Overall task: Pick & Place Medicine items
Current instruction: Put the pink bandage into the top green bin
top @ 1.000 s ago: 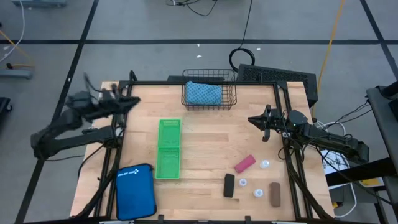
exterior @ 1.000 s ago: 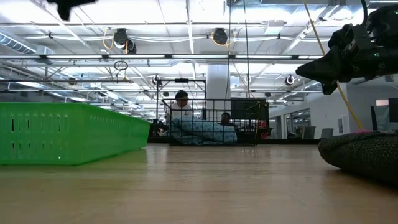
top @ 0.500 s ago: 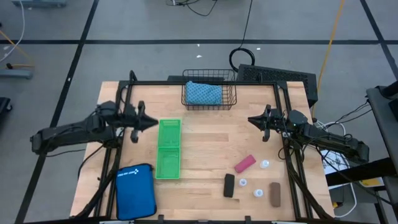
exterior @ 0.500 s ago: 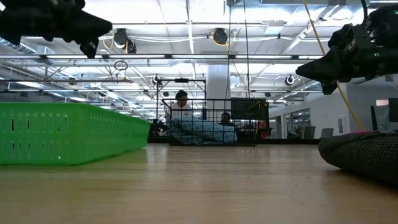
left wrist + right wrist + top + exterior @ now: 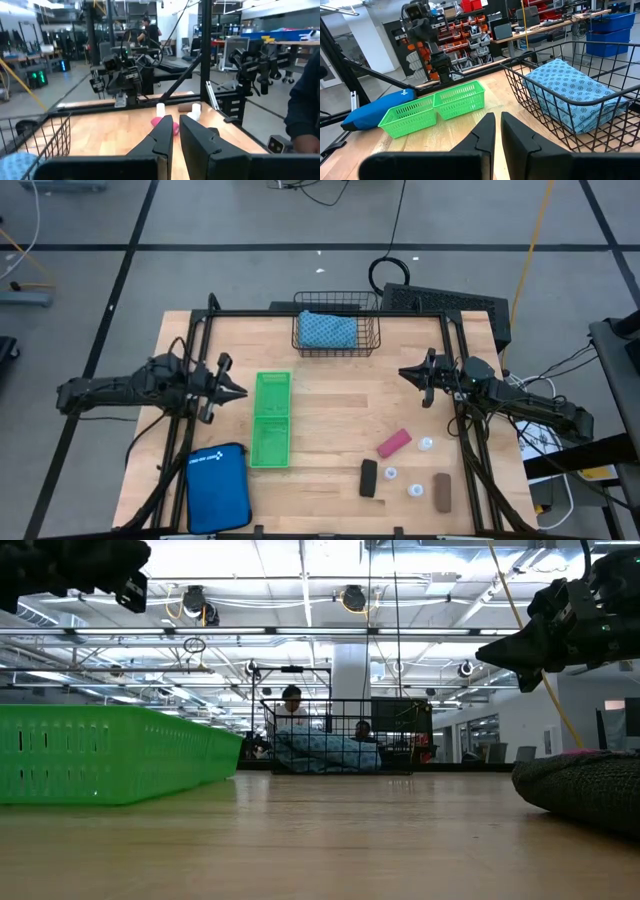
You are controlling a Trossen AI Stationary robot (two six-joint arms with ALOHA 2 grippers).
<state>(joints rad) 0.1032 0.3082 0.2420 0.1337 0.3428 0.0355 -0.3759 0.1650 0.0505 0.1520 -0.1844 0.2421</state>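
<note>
The medicine items lie flat on the table's near right part in the high view: a pink piece, a black piece, a brown piece and three tiny white bottles. My left gripper hovers shut just left of the green tray, pointing right across the table. Its wrist view shows the pink piece and two bottles beyond the fingertips. My right gripper hangs shut in the air above the table's far right part, far from the items.
A wire basket holding a blue patterned cloth stands at the far edge. A blue zip pouch lies near the left corner. Bare wood stretches between the tray and the items. A person's sleeve shows beyond the near edge.
My left arm has swung in from the table's far left corner toward the green tray, then drifted slightly toward the near edge. It now points right across the table. The right arm and all items have kept still.
</note>
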